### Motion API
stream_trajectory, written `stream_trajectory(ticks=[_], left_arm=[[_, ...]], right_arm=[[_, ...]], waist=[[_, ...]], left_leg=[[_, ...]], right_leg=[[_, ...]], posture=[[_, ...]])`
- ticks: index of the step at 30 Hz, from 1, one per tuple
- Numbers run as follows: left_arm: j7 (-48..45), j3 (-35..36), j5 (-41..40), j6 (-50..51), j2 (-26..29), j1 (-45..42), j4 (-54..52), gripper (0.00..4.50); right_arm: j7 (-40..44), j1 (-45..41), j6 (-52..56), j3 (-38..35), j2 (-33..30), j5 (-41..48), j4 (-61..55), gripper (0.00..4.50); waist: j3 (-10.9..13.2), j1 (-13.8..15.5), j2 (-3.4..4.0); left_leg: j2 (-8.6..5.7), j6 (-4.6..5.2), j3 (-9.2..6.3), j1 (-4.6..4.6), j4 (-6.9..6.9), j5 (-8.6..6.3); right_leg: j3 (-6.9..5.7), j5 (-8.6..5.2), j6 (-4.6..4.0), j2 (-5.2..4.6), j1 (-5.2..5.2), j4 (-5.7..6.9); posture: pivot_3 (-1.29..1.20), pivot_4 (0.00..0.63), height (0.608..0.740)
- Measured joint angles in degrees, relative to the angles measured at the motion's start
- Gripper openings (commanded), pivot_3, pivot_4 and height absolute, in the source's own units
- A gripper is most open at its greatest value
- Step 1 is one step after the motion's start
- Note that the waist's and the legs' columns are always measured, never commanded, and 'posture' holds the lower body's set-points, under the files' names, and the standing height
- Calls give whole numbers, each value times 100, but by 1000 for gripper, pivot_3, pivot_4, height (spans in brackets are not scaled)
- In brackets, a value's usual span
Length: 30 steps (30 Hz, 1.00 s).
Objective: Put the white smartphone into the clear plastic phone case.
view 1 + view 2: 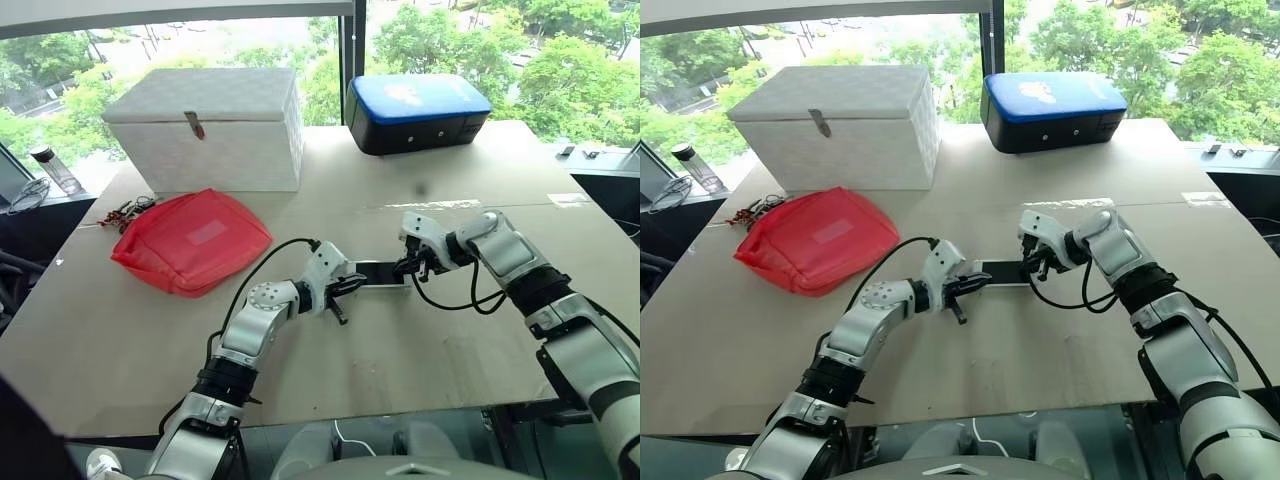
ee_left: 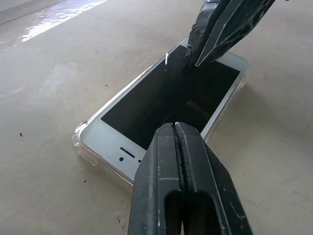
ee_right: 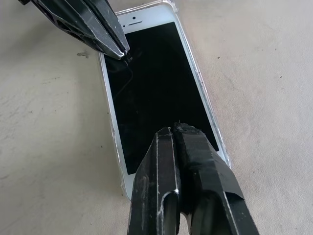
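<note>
The white smartphone (image 2: 161,100) lies flat, black screen up, in the middle of the table. It sits inside the clear plastic phone case (image 2: 79,141), whose transparent rim shows around its edges and corners. My left gripper (image 1: 350,284) is shut with nothing held, its tip over the phone's left end. My right gripper (image 1: 409,266) is also shut and empty, pointing steeply down with its tip at the screen near the phone's right end. In the right wrist view the phone (image 3: 156,93) runs away from my right gripper (image 3: 176,131), and the left gripper (image 3: 119,50) touches the far end.
A red pouch (image 1: 190,240) lies to the left of the phone. A white box (image 1: 210,125) and a black case with a blue lid (image 1: 415,112) stand at the back. Small items (image 1: 125,212) lie at the table's left edge.
</note>
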Motion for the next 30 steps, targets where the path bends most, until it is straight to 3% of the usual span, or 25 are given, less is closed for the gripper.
stream_trajectory(ticks=[23,30], left_arm=[[2,0,0,93,-3,70,-32,20],[-1,135,-91,54,-68,108,-61,20]], right_arm=[[33,70,-4,-81,175,-76,100,0],[-509,747,-367,-963,379,348,-123,0]], waist=[[-40,3,7],[8,4,4]], left_leg=[[3,-27,-3,44,-71,-15],[4,-29,-2,45,-83,-16]], right_leg=[[8,-18,8,-2,35,-42],[19,-36,-2,-2,40,-52]], posture=[[0,150,740],[0,150,740]])
